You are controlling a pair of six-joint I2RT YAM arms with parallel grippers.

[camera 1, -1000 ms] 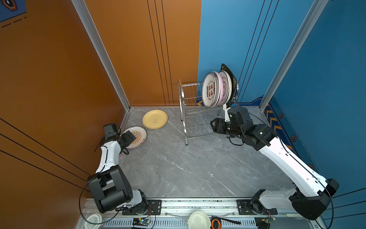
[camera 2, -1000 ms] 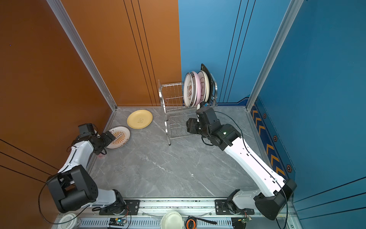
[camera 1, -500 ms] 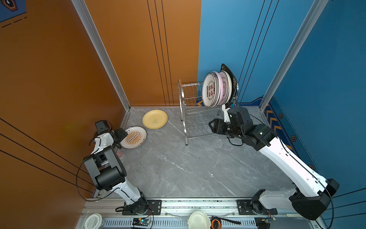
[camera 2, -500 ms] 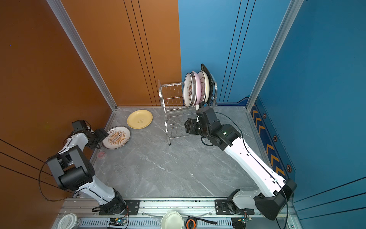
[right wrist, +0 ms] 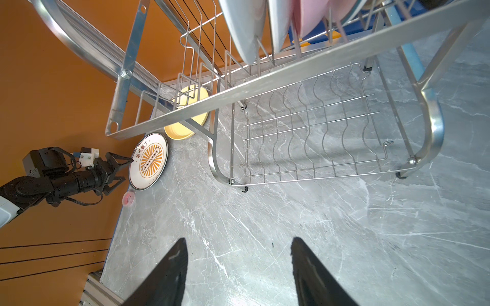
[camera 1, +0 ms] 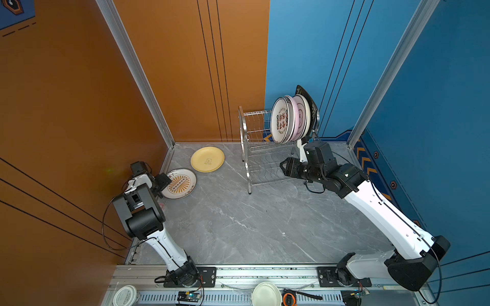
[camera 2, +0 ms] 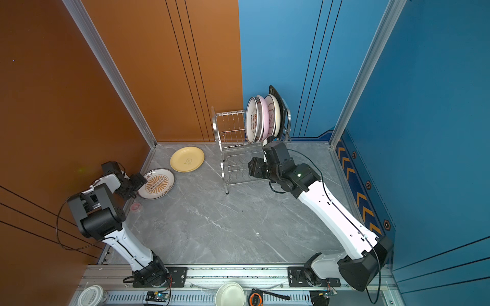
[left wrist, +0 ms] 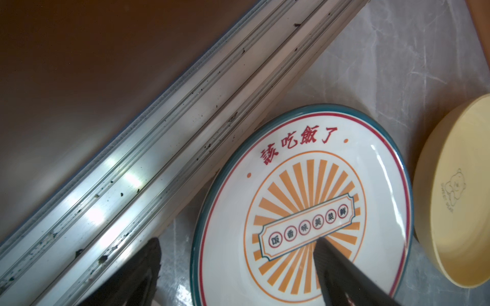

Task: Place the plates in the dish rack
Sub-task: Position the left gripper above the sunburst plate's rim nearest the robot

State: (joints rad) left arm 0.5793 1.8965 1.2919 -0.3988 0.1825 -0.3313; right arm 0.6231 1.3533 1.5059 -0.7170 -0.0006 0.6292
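In both top views: grey marble-look tabletop point(camera 1: 238, 225), orange wall point(camera 1: 172, 66), blue wall point(camera 1: 305, 53). Shiny steel wire dish rack point(camera 1: 262, 156) at the back, round plates point(camera 1: 281, 122) standing on edge up top, faces leftward.

Left wrist: left gripper point(left wrist: 238, 239) gaping wide, straddling the glossy orange-sunburst white plate point(left wrist: 305, 185) at its rim, gripping nothing. Matte yellow plate point(left wrist: 456, 198) lies flat just beside.

Right wrist: right gripper point(right wrist: 238, 239) open, empty, near the rack.

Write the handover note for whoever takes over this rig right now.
Left claw: open, straddling the rim of the white orange-sunburst plate, not yet gripping.
Right claw: open, empty, beside the shiny steel wire dish rack.
Done: several plates, white, pink, cream and black, stand upright in the rack's upper tier.
To do: the sunburst plate and the round yellow plate, both flat on the grey marble table near the orange wall.
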